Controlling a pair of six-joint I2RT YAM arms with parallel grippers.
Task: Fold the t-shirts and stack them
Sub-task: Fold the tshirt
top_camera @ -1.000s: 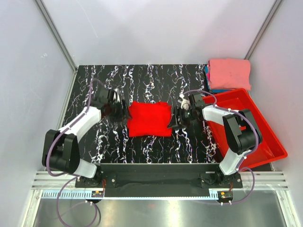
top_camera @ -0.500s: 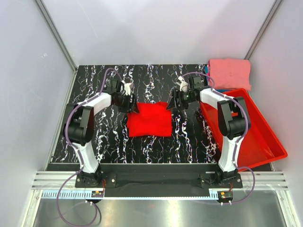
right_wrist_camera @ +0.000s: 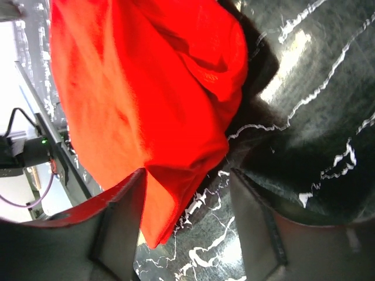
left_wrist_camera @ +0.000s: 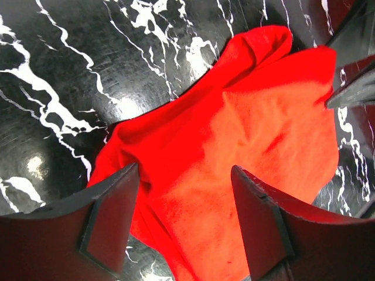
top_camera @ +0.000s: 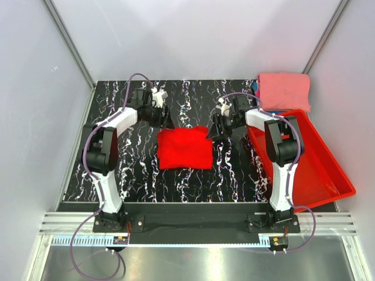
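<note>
Near the middle of the table [top_camera: 117,170], just ahead of my bases, the red shirt [top_camera: 184,148] is lying as a folded, roughly square pad. Its far edge is bunching a little, with loose layers showing in both wrist views.

Over its far left corner I am hovering my left gripper [top_camera: 166,119], jaws standing apart and empty. My right gripper [top_camera: 215,130] is doing the same at the far right corner.

I am judging this cloth to be light, soft and limp. It will probably be sagging and spilling open if I lift only the top layer. So I am thinking of pinching through every layer at those two corners at once, both sides level, and carrying it low.

To my right the bin [top_camera: 337,181] is sitting partly off the table. Farthest away, at the far right corner, a folded pink shirt [top_camera: 284,91] is resting on a blue shirt [top_camera: 258,104].
</note>
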